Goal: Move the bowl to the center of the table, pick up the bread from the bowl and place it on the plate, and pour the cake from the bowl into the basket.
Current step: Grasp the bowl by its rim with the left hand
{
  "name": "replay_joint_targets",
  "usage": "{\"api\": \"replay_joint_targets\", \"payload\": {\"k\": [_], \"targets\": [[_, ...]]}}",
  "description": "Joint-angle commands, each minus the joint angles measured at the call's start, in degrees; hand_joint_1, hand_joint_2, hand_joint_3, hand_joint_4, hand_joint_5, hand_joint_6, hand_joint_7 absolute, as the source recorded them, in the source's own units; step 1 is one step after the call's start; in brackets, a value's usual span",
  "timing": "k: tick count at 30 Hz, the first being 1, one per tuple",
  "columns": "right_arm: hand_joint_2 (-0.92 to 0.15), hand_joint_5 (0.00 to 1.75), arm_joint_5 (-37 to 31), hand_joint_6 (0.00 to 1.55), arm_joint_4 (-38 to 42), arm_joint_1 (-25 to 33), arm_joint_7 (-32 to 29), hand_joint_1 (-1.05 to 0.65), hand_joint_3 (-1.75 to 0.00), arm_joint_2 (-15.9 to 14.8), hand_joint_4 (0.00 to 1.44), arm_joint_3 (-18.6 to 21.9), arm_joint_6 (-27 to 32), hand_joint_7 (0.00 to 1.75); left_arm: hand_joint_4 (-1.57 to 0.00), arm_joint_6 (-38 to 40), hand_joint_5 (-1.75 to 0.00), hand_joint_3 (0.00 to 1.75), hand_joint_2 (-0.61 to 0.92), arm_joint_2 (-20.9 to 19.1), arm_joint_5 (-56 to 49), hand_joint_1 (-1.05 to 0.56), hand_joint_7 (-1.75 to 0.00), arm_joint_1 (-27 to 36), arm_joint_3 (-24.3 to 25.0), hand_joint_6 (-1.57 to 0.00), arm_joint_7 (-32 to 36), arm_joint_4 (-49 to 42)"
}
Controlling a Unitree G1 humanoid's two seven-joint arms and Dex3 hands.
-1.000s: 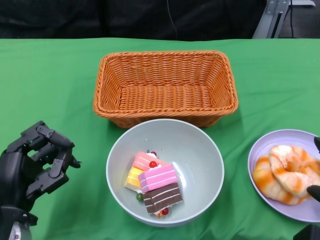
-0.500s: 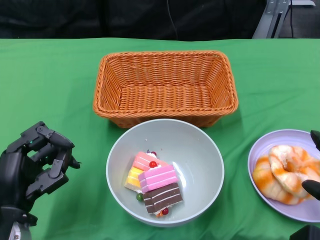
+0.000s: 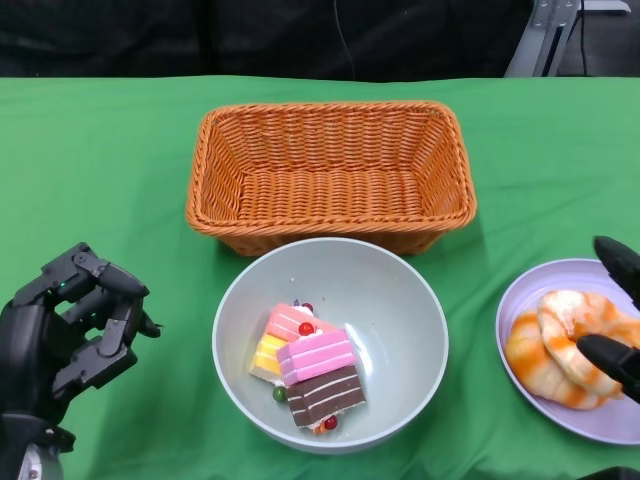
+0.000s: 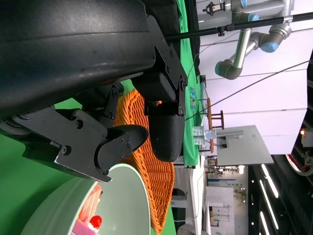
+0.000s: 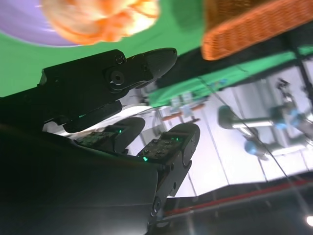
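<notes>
1. Since the earlier frames, the right robot hand (image 3: 612,315) has come further in over the plate from the picture's right edge, its fingertips now above the bread; the left robot hand, bowl, basket and cake lie as before.
2. At the far left, the left robot hand (image 3: 75,325) hovers over the green counter (image 3: 100,170), well apart from the bowl, its fingers curled inward with nothing in them.
3. The pale green bowl (image 3: 395,300) sits upright near the middle of the counter, its far rim just in front of the basket.
4. Inside the bowl, toward its left and near side, lies the cake (image 3: 308,365): layered slices in pink, yellow and brown with small red and green bits, long axes running roughly left to right with a slight tilt.
5. Behind the bowl stands the orange wicker basket (image 3: 330,215), its long axis across the counter, opening upward.
6. At the right, the purple plate (image 3: 520,300) carries the orange-glazed bread (image 3: 550,345), a ring-like twist lying flat.
7. The right robot hand holds nothing; its fingers (image 3: 605,350) are spread apart above the bread, and whether they touch it cannot be told.
</notes>
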State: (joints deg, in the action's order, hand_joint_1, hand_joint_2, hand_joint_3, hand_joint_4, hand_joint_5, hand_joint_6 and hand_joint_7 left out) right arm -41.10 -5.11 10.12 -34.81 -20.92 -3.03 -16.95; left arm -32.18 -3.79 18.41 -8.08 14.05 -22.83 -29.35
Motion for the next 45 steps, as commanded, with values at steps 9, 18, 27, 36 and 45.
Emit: {"api": "replay_joint_targets", "payload": {"k": [9,18,27,36,45], "targets": [[-0.85,0.15,21.28,0.78,-1.12,-5.83,12.47,-0.37,-0.01,7.76,0.87,-0.80,-9.79,0.04,-0.73,-1.41,-1.65,0.83,0.71,-1.15,0.31,-0.05,-1.30,-0.95,0.55,-0.76,-1.57,-2.81],[-0.88,0.22,35.68,0.90,0.54,-8.88,26.94,-0.27,-0.02,10.93,0.99,-3.40,-14.89,0.06,-0.73,-2.18,-1.64,0.85,0.70,-1.43,-1.14,-0.04,-1.28,-0.39,0.16,-0.77,-1.14,-2.63],[-0.90,1.20,40.89,0.98,0.45,-7.52,33.48,-0.24,0.00,16.68,0.76,-4.65,-14.20,0.45,-0.70,-3.27,-1.64,0.88,0.71,-1.78,-0.73,-0.01,-1.30,-0.94,0.35,-0.77,-2.86,-3.99],[-0.92,1.43,41.85,0.69,-1.60,-4.91,37.69,-0.29,-0.08,17.73,0.68,-5.09,-13.70,1.20,-0.70,-4.69,-1.63,0.89,0.70,-1.89,-1.58,-0.02,-1.29,-1.44,0.02,-0.77,-3.06,-5.28],[-0.90,1.58,42.89,0.66,-1.16,-5.30,39.63,-0.29,-0.13,18.98,0.67,-4.09,-14.45,1.31,-0.71,-11.52,-1.45,0.64,0.79,-3.02,-4.75,-0.05,-1.05,-1.60,-0.25,-0.80,-2.82,-5.23]]}}
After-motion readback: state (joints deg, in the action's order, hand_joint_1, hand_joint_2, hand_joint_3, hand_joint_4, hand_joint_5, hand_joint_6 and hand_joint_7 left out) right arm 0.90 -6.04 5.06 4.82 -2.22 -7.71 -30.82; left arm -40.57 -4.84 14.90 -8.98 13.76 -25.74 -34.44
